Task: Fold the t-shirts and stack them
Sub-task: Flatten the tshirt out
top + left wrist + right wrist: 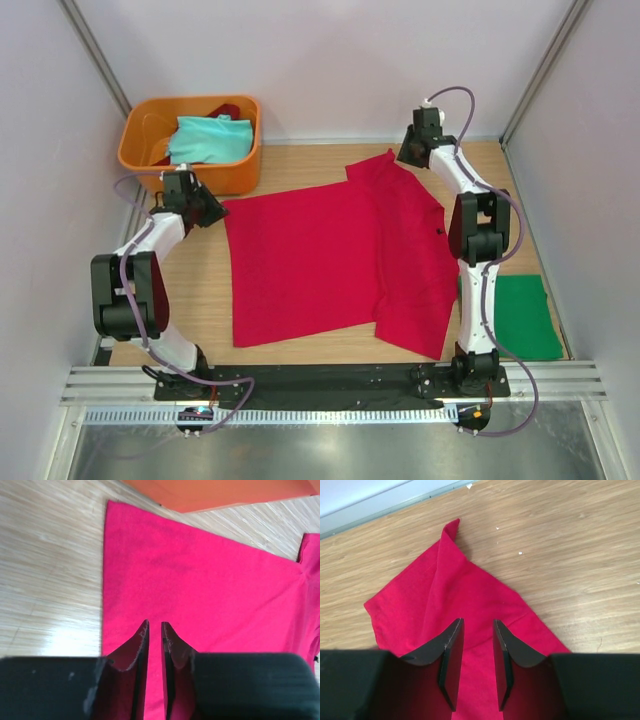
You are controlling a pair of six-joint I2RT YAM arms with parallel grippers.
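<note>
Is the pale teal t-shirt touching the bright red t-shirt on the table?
Apart. Top view: pale teal t-shirt lies inside the orange plastic tub, bright red t-shirt outside it.

Plain white walls [330,60] are boxing this in on three sides, with grey metal posts [95,50] running up the back corners. A light wood table [300,165] is taking up the middle, glare [70,635] bouncing off its grain and a few white specks [520,553] sitting on it. A ribbed metal rail [570,378] is running along the front, with a shiny steel sheet [330,450] lying below.
</note>
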